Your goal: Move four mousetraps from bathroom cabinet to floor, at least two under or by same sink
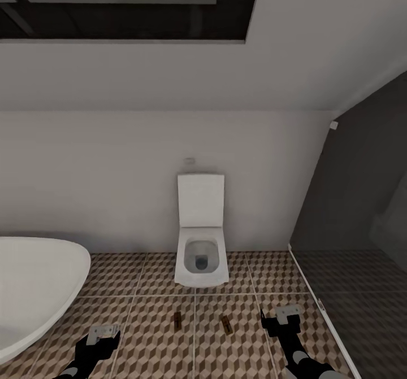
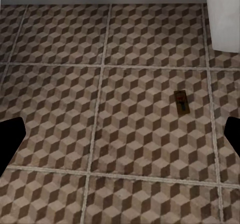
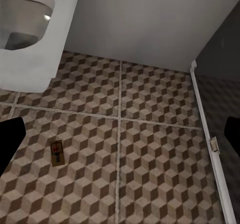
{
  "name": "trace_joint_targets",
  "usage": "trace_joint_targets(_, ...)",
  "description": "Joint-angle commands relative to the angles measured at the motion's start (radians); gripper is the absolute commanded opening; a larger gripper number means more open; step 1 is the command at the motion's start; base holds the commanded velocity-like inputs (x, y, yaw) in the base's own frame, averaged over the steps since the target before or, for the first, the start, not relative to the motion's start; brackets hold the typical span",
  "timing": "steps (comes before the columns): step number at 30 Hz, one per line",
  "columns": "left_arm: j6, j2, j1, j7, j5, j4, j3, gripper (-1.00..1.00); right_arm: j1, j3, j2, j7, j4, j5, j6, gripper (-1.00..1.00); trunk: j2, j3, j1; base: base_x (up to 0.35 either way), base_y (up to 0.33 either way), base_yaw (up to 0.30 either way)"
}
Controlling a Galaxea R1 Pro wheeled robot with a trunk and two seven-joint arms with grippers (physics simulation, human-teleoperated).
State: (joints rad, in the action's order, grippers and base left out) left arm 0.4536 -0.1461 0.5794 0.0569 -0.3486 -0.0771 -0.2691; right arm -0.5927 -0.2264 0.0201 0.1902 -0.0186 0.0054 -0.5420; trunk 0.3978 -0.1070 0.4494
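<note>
You see two mousetraps, one (image 1: 177, 318) and another (image 1: 227, 324), small brown boards lying flat on the cube-patterned floor (image 1: 141, 311), side by side but apart, just before the toilet (image 1: 201, 255).

We count two mousetraps on the bathroom floor (image 1: 141, 317): one mousetrap (image 1: 177, 318) and a second mousetrap (image 1: 227, 325). We see one toilet (image 1: 201, 243), one bathtub (image 1: 34, 288), and two grippers, the left gripper (image 1: 104, 334) and the right gripper (image 1: 281, 318)
</note>
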Motion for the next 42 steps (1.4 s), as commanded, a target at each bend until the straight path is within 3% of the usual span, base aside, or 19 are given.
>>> trace_joint_targets(1,0.006,0.000,0.002,0.006,-0.010,-0.004,-0.007,1.00,-0.001,-0.008,0.000,0.008,0.001,0.001,-0.001,1.00,0.002,-0.002,0.001,0.000,0.000,0.000)
trace_joint_targets(23,0.005,-0.001,0.002,0.006,-0.010,-0.004,-0.007,1.00,0.002,-0.008,0.000,0.008,0.002,0.001,-0.001,1.00,0.002,-0.002,0.001,0.000,0.000,0.000)
trace_joint_targets(29,-0.012,-0.002,0.002,0.000,-0.011,-0.005,-0.006,1.00,0.038,-0.008,0.000,0.008,0.002,0.001,0.000,1.00,0.002,-0.002,0.001,0.000,0.000,0.000)
trace_joint_targets(32,-0.076,-0.001,0.002,-0.001,-0.012,-0.006,-0.006,1.00,0.061,-0.008,0.002,0.009,0.002,0.001,0.001,1.00,0.002,-0.002,0.001,0.000,0.000,0.000)
trace_joint_targets(37,-0.249,-0.001,-0.016,-0.003,-0.012,-0.006,-0.007,1.00,0.112,-0.008,0.004,0.009,0.002,0.001,0.011,1.00,0.002,-0.002,0.001,0.000,0.000,0.000)
trace_joint_targets(39,-0.279,-0.001,-0.031,-0.003,-0.012,-0.007,-0.007,1.00,0.125,-0.008,0.004,0.009,0.002,0.001,0.014,1.00,0.002,-0.002,0.001,0.000,0.000,0.000)
trace_joint_targets(41,-0.306,0.000,-0.061,-0.003,-0.011,-0.007,-0.007,1.00,0.143,-0.008,0.005,0.009,0.002,0.001,0.018,1.00,0.002,-0.002,0.001,0.000,0.000,0.000)
trace_joint_targets(42,-0.320,0.001,-0.110,-0.003,-0.011,-0.007,-0.007,1.00,0.160,-0.008,0.005,0.009,0.003,0.001,0.025,1.00,0.002,-0.002,0.001,0.000,0.000,0.000)
